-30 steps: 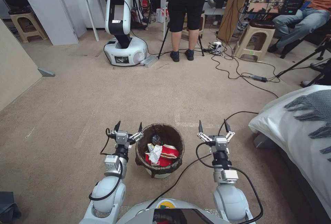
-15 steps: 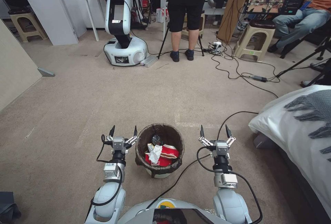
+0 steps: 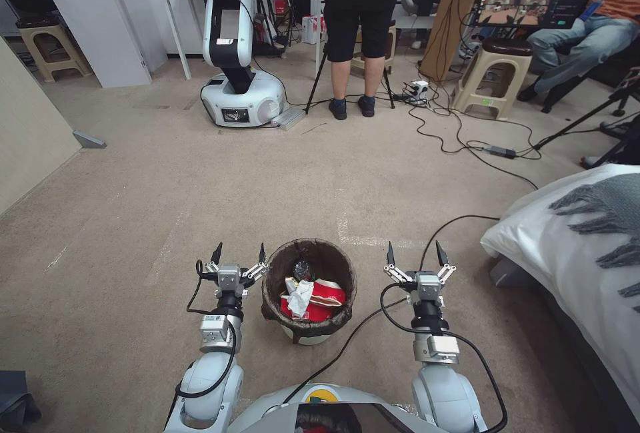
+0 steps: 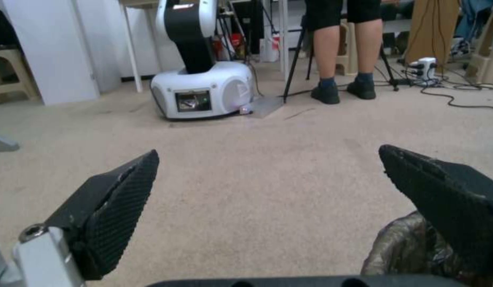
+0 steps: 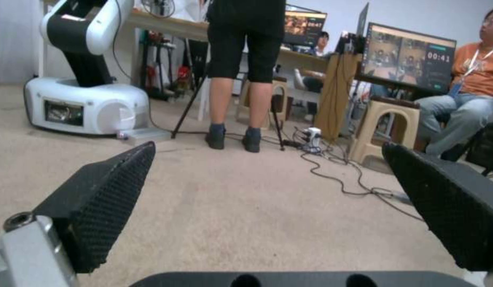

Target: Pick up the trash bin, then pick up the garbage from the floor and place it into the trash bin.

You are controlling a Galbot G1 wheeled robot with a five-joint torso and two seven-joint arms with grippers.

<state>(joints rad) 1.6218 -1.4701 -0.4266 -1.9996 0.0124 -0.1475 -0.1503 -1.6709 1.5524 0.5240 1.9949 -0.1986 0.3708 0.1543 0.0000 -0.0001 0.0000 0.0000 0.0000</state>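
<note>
The trash bin (image 3: 340, 266), small, round and white with a dark brown liner over its rim, stands on the carpet right in front of me. Inside it lies garbage (image 3: 308, 298): red-and-white wrappers and a white tissue. My left gripper (image 3: 239, 251) hovers open just left of the bin, with nothing between its fingers. In the left wrist view the liner's edge (image 4: 403, 249) shows beside one black fingertip (image 4: 118, 203). My right gripper (image 3: 414, 252) is open a little to the right of the bin, also holding nothing; its black fingertips (image 5: 105, 199) frame bare carpet.
A bed with a white cover and grey throw (image 3: 587, 233) lies at the right. A black cable (image 3: 460, 220) runs across the carpet. Farther off are another white robot base (image 3: 241, 96), a standing person (image 3: 357, 33), a stool (image 3: 493, 73) and floor cables (image 3: 467, 143).
From a second ago, both grippers have drawn back toward me, the left one farther, and stay open. Over the last half second nothing has moved. The bin has not moved.
</note>
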